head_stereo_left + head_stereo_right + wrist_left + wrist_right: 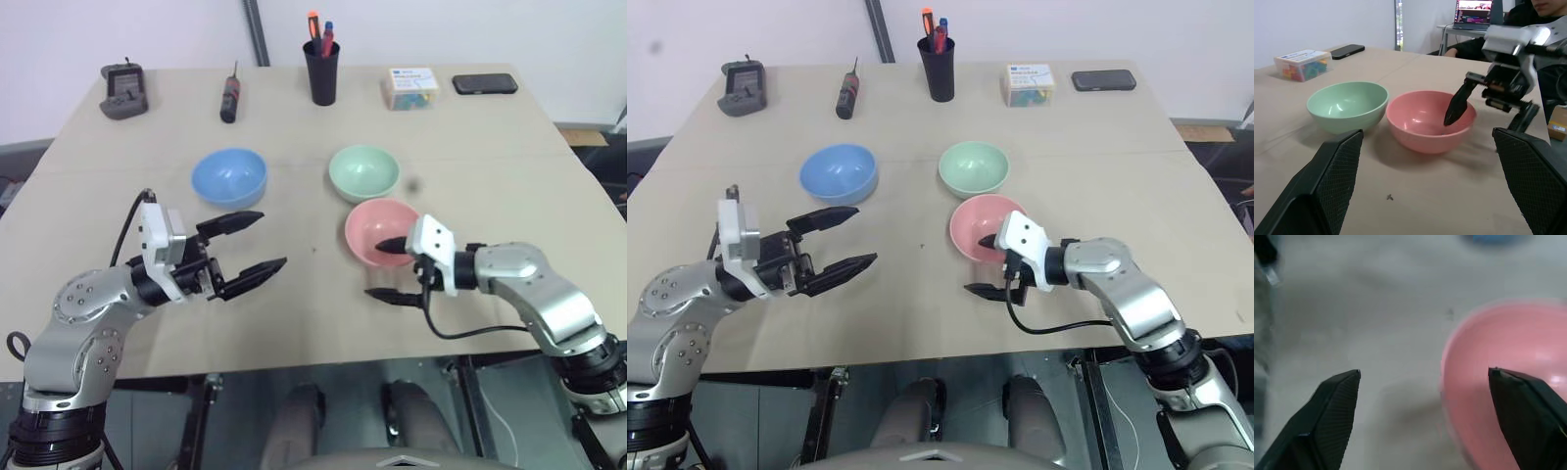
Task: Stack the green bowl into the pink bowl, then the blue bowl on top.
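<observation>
The right gripper (pixel 389 269) stands with its fingers spread wide and gripping nothing, straddling the near rim of the pink bowl (pixel 377 227): one finger hangs over the bowl's hollow, the other outside it above the table (pixel 313 323). The bowl sits upright on the tabletop. Just beyond it, almost touching, stands the green bowl (pixel 363 171), empty and upright. The left gripper (pixel 253 244) hovers over the table with its fingers fully apart and empty, pointing across toward the pink bowl. The blue bowl (pixel 228 175) rests just beyond this gripper, well left of the green one. Along the far edge stands a black pen cup (pixel 321 71).
</observation>
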Available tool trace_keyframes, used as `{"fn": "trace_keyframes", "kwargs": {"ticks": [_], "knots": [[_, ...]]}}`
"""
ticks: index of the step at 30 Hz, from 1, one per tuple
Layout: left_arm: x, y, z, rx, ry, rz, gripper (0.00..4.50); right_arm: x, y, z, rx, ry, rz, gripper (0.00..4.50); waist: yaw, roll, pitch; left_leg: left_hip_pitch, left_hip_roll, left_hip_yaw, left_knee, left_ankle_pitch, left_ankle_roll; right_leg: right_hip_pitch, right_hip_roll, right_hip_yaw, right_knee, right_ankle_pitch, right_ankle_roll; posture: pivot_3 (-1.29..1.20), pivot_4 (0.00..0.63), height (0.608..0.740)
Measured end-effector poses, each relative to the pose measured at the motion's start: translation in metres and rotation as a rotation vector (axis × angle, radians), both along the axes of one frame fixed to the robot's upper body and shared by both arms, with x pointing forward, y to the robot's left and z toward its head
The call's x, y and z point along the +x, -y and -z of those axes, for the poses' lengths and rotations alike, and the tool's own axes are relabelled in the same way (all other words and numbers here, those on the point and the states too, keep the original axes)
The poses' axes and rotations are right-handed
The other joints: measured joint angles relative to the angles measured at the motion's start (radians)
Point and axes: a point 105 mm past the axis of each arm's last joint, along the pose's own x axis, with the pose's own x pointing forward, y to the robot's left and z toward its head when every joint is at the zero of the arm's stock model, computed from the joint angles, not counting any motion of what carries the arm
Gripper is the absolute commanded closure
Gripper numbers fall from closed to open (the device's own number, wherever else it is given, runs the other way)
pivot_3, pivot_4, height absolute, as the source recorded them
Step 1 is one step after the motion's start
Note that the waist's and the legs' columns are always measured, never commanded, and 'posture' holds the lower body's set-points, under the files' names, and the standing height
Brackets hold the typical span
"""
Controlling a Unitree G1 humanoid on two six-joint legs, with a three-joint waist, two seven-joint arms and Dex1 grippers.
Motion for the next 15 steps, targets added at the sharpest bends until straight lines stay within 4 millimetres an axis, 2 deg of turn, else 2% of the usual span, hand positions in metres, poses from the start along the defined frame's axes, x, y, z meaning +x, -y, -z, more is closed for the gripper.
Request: {"fn": "trace_keyframes", "kwargs": {"ticks": [3,5,8,9,10,11,12,14,15], "knots": [[0.0,0.001,0.0,-0.005,0.002,-0.001,0.0,0.019,0.014,-0.032,-0.004,0.174,0.049,0.16,-0.003,0.0,0.0,0.001,0.0,0.001,0.0,0.0,0.0,0.0,0.0,0.0,0.0,0.0,0.0,0.0,0.15,0.74],[0.0,0.001,-0.001,-0.006,0.005,0.002,0.0,0.051,0.036,-0.047,-0.081,0.324,0.146,0.16,-0.004,0.0,0.0,0.002,0.0,0.001,0.0,0.0,0.0,0.0,0.0,0.0,0.0,0.0,0.0,0.0,0.15,0.74],[0.0,0.002,-0.003,-0.007,0.013,0.004,0.0,0.1,0.07,-0.055,-0.287,0.54,0.284,0.16,-0.006,0.0,0.0,0.001,0.0,0.003,0.0,0.0,0.0,-0.001,0.0,0.001,0.0,0.0,0.0,0.0,0.15,0.74],[0.001,0.002,-0.003,-0.007,0.014,0.003,0.0,0.115,0.076,-0.051,-0.365,0.595,0.299,0.16,-0.007,0.0,0.0,0.002,0.0,0.003,0.0,0.0,0.0,-0.001,0.0,0.002,0.0,0.0,0.0,0.0,0.15,0.74],[0.001,0.003,-0.004,-0.008,0.018,0.006,0.0,0.12,0.078,-0.049,-0.399,0.614,0.304,0.16,-0.008,0.0,0.0,0.001,0.0,0.004,-0.001,0.0,0.0,-0.001,0.0,0.002,0.0,0.0,0.0,0.0,0.15,0.74],[0.001,0.003,-0.005,-0.007,0.024,0.007,0.0,0.134,0.077,-0.034,-0.488,0.663,0.281,0.16,-0.011,0.0,0.0,0.001,0.001,0.005,-0.002,0.0,-0.001,-0.002,0.0,0.003,0.0,0.0,0.0,0.0,0.15,0.74],[0.002,0.003,-0.005,-0.008,0.024,0.008,0.0,0.135,0.076,-0.033,-0.495,0.667,0.277,0.16,-0.011,0.0,0.0,0.001,0.001,0.005,-0.003,0.0,-0.001,-0.002,0.0,0.003,0.0,0.0,0.0,0.0,0.15,0.74],[0.001,0.002,-0.005,-0.008,0.021,0.004,0.0,0.145,0.064,-0.009,-0.563,0.697,0.225,0.16,-0.017,0.0,0.0,0.0,0.001,0.007,-0.004,0.003,-0.004,-0.004,0.0,0.005,-0.001,0.0,-0.001,0.0,0.15,0.74],[0.001,0.002,-0.004,-0.006,0.019,0.002,0.0,0.148,0.051,0.004,-0.59,0.73,0.18,0.16,-0.022,0.0,0.0,-0.001,0.001,0.008,-0.004,0.003,-0.005,-0.005,0.0,0.006,-0.001,0.0,0.0,0.0,0.15,0.74]]}}
